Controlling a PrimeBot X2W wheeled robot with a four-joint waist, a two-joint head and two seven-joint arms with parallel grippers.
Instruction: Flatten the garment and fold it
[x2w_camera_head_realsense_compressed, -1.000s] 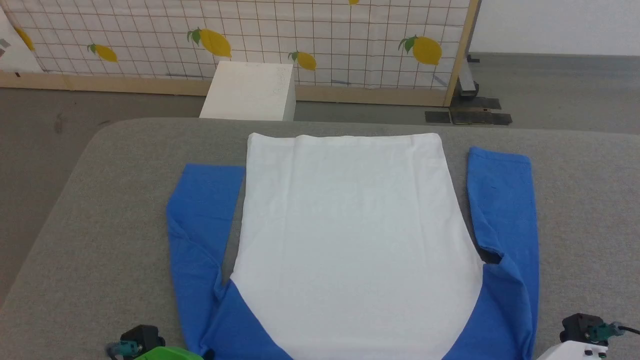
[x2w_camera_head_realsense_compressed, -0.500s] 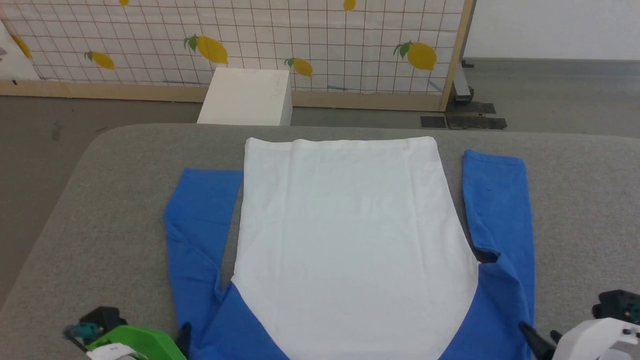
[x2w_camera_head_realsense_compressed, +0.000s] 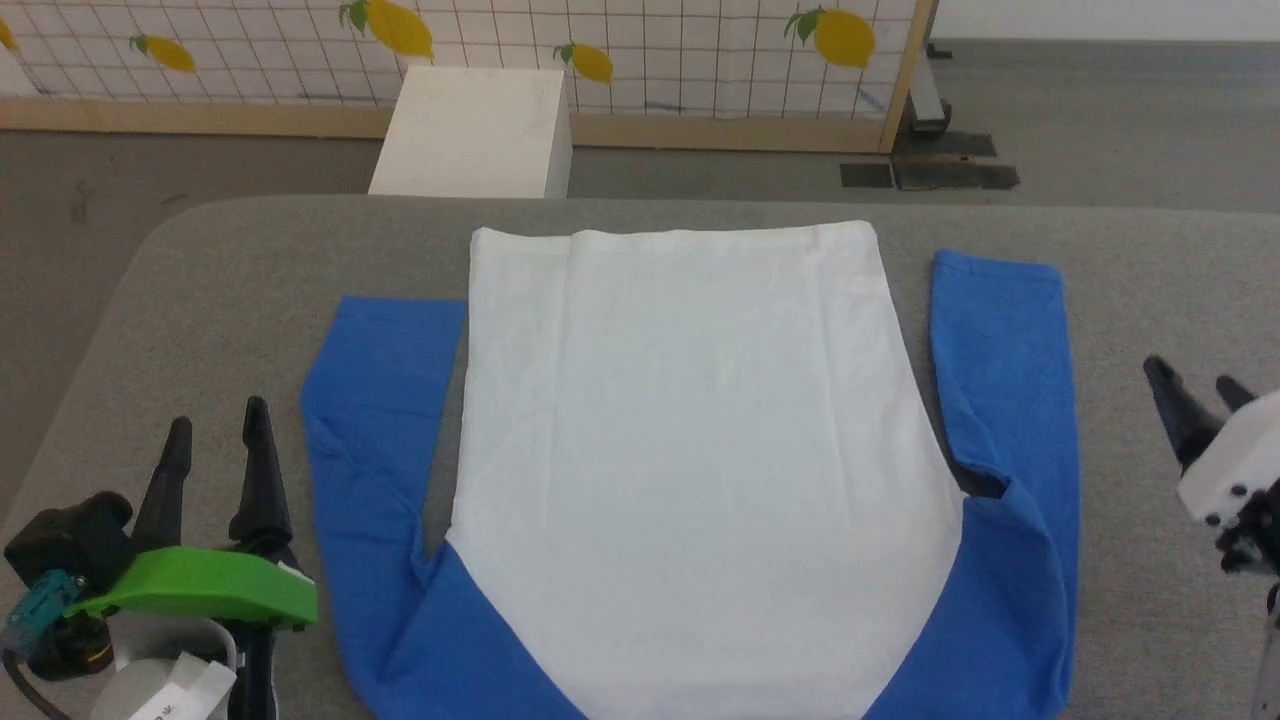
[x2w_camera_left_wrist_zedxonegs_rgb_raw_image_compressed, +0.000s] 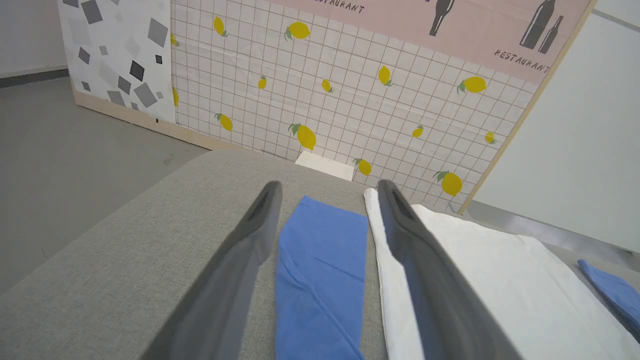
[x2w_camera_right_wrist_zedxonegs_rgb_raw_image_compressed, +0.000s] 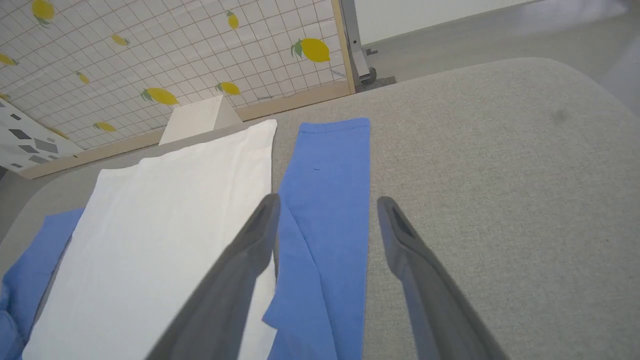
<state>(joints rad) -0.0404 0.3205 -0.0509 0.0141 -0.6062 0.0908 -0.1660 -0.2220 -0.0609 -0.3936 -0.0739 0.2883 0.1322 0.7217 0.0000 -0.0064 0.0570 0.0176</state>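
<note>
A table (x2w_camera_head_realsense_compressed: 250, 260) covered in grey woven fabric is spreading across the near ground, its far corners rounded. Beyond its far edge, left of centre, a plain white box (x2w_camera_head_realsense_compressed: 470, 130) is standing on the grey floor (x2w_camera_head_realsense_compressed: 1100, 110). Behind it a screen (x2w_camera_head_realsense_compressed: 680, 50) printed with a thin grid and yellow lemons is running along the far side, with a wooden post (x2w_camera_head_realsense_compressed: 905, 70) closing it on the right. Dark flat plates (x2w_camera_head_realsense_compressed: 930, 175) are lying by that post. A pink band (x2w_camera_left_wrist_zedxonegs_rgb_raw_image_compressed: 450, 25) lettered RESTAURANT is topping the screen, and a white wall (x2w_camera_left_wrist_zedxonegs_rgb_raw_image_compressed: 585, 150) is rising to its right.

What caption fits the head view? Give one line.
Blue-sleeved white T-shirt spread flat on grey table, left gripper and right gripper open beside it.
</note>
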